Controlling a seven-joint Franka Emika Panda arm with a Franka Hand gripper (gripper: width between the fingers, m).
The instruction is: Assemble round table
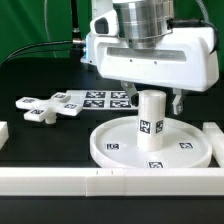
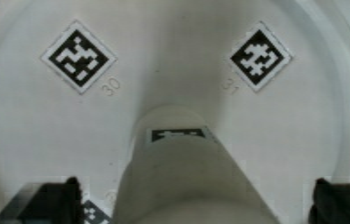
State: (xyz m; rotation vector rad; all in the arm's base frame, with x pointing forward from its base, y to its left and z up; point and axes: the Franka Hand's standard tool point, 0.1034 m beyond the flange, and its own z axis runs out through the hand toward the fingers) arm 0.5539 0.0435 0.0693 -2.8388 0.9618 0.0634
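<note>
Fingers point(image 2: 51, 202) apart, straddling upright cylinder point(image 1: 150, 122) at centre of disc point(image 1: 108, 152). Cross-shaped piece point(image 1: 45, 106) and marker board point(image 1: 100, 98) lie on tabletop point(image 1: 40, 135) behind; rails point(image 1: 60, 181) border disc's front.

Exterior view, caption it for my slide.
Open gripper over the thick cylinder upright at the centre of the round disc; cross-shaped piece lies apart at the exterior view's left.
</note>
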